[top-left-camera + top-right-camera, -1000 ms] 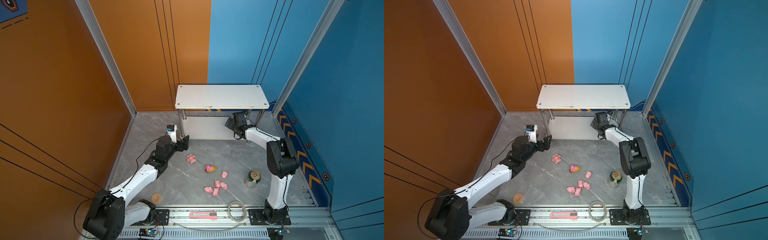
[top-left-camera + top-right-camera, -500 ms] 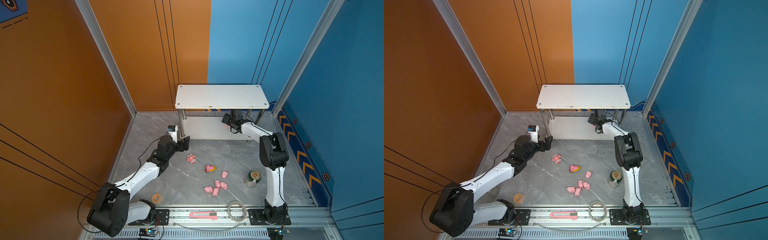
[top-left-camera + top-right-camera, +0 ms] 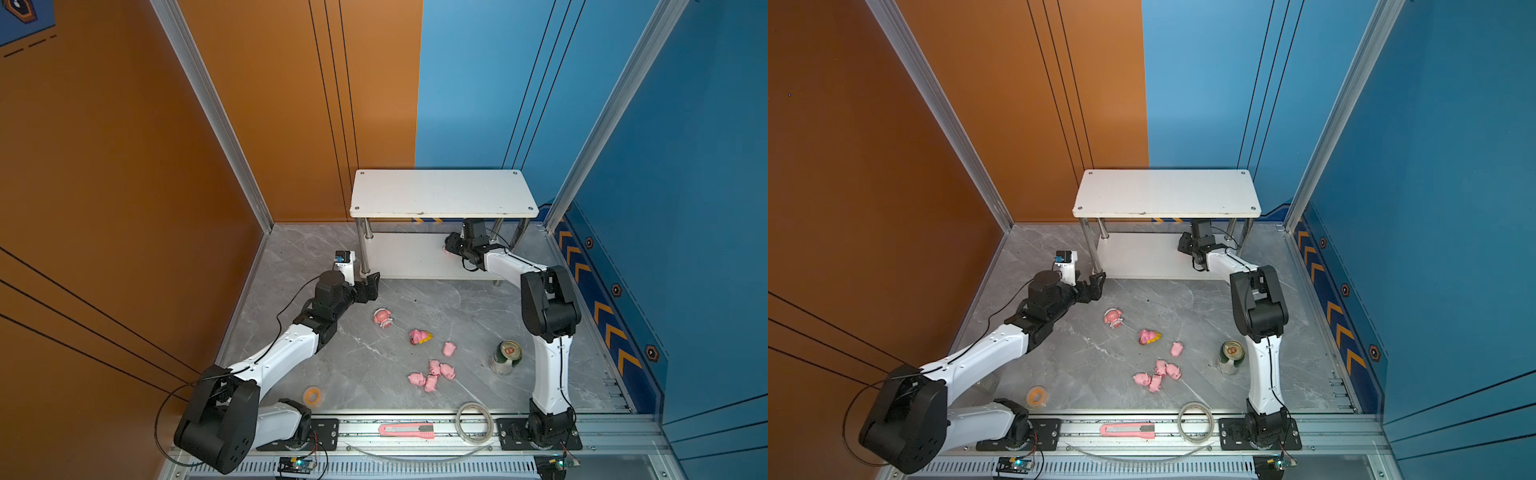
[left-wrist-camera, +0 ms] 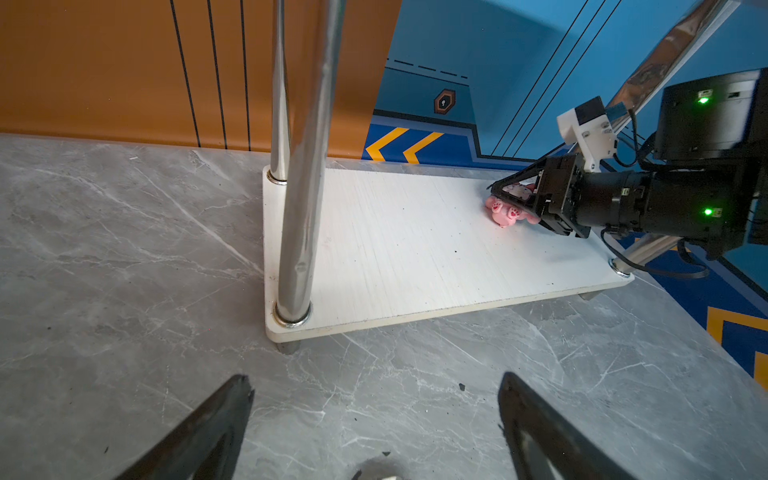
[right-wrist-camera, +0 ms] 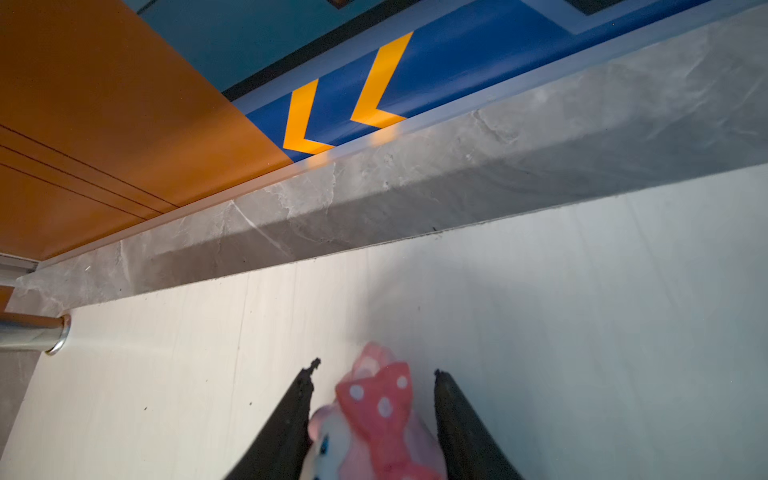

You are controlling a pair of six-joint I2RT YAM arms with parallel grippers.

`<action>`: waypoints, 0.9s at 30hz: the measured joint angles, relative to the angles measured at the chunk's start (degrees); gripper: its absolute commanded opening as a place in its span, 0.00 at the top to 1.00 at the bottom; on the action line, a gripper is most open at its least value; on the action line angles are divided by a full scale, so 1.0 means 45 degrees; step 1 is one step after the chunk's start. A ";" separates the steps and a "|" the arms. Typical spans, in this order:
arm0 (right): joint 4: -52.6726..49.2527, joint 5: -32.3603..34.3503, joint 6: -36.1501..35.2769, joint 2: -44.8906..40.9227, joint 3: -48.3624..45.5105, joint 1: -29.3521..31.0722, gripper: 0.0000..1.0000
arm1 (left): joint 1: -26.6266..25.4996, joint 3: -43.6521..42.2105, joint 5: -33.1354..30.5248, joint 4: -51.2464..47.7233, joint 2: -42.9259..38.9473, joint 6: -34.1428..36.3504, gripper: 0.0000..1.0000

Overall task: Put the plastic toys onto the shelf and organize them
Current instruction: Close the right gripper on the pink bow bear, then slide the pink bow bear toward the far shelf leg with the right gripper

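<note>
While the left gripper (image 3: 373, 286) waits with its fingers spread wide and nothing between them, it hangs well above the floor (image 3: 457, 307), just beside the front left leg (image 4: 303, 208) of the shelf (image 3: 442, 193). If it swings that way, it could bump the leg and shake the whole shelf.

Next come the toys left on the floor, near its middle: a pink-white figure (image 3: 382, 318), a yellow flower-faced one (image 3: 419, 337), one pig alone (image 3: 448, 348) and four pigs in a bunch (image 3: 432, 374). None of them is on the shelf yet. The pigs are tiny and round, so I think they could pop out of a pinch, and grabbing one may knock its neighbours away.

Further right, the right gripper (image 4: 494, 193) reaches in under the top board. Its fingers are partly closed, with the white-pink toy (image 5: 382, 399) between them, and they look pressed on both of its sides. This toy is on the lower board (image 4: 415, 249), a little right of the middle and near the back edge. It seems to lie tipped over, paws sticking out sideways. Let go like that, it may stay fallen or roll. A push forward could send it off the back edge. A quick lift could hit the top board.

Last, the green can (image 3: 505, 357) stands close by the right arm, which could tip it.
</note>
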 measured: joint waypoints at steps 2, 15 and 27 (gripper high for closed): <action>0.0447 -0.0325 -0.0316 -0.0058 -0.0277 0.0024 0.74 | 0.0000 -0.0155 0.0000 0.0058 -0.0112 -0.0039 0.06; 0.3643 -0.2715 -0.5173 -0.0413 -0.2016 0.2744 0.85 | 0.0015 -0.1705 -0.0010 0.0165 -0.2424 -0.0228 0.05; 0.4872 -0.4784 -0.9049 0.0146 -0.1690 0.4099 0.88 | 0.0015 -0.2409 -0.0010 -0.0165 -0.3857 -0.0233 0.05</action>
